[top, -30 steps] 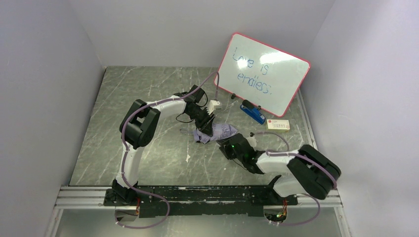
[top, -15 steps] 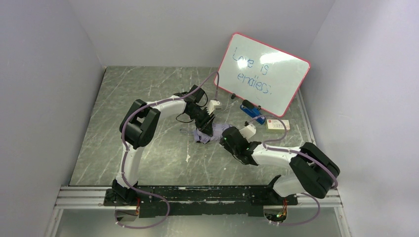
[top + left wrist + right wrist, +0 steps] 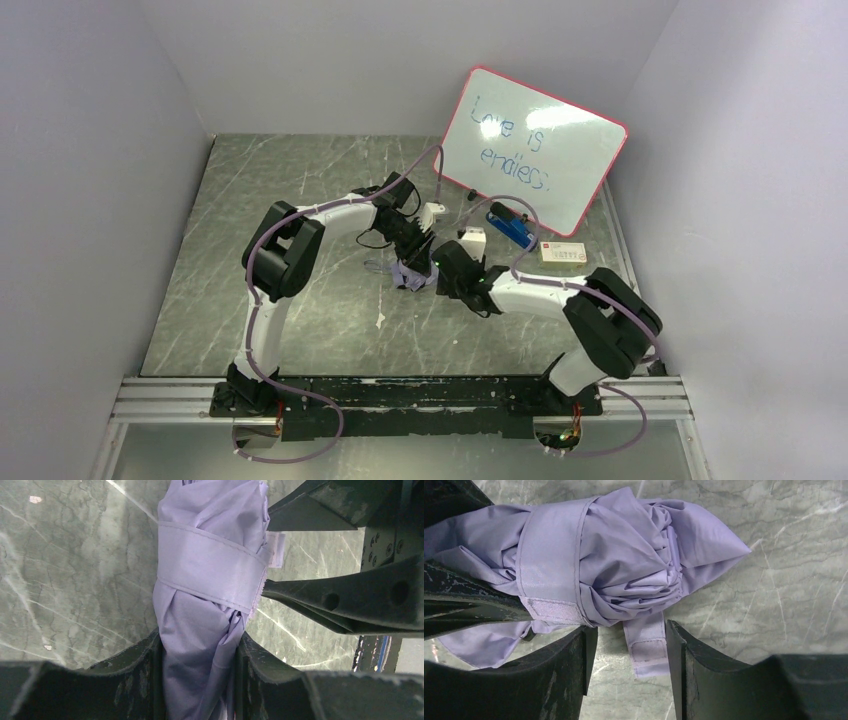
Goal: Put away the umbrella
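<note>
Grey marbled tabletop [image 3: 300, 200], walled by pale panels, is being occupied at its middle by the folded umbrella [image 3: 205, 570], which is being clamped by the left gripper [image 3: 198, 645] while the right gripper [image 3: 631, 630] is being held with jaws apart astride its loose strap tab [image 3: 647, 652].

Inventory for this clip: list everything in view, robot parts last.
Pale lavender fabric compact umbrella: one, folded, strap unfastened, table centre.
Red-framed whiteboard: one, white with blue writing, propped at back right.
Blue object: one, at the whiteboard's foot; type unclear.
Small white box: one, red label, right edge.
Grey-green marbled table: one, beneath everything.
Left gripper: one, black, shut on the umbrella.
Right gripper: one, black, open around the loose strap tab.
</note>
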Available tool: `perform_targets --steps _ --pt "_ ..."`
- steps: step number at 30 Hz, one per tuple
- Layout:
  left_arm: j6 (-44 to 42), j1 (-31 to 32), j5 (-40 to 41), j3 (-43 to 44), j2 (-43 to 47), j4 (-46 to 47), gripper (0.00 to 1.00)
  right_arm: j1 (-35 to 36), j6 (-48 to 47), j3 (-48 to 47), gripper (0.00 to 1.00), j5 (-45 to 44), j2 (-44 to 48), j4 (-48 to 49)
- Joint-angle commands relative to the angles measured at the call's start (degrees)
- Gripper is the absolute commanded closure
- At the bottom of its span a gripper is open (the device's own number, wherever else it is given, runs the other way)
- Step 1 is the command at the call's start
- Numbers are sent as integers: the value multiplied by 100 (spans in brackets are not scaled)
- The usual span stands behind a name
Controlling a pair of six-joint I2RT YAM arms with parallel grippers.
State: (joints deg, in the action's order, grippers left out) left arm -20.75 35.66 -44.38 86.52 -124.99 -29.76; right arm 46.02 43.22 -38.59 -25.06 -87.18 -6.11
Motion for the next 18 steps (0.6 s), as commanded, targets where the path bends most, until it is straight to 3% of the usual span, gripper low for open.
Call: perform_targets --steps 1,14,18 --pt "-183 161 1599 -435 -881 -184 95 27 -369 -23 46 55 -415 -888" --pt "-183 161 1598 -426 -891 -195 95 349 -649 -430 60 -250 -1474 -1385" --pt "-181 161 1599 -422 -891 -192 95 371 -516 -485 70 -258 -1536 -1511"
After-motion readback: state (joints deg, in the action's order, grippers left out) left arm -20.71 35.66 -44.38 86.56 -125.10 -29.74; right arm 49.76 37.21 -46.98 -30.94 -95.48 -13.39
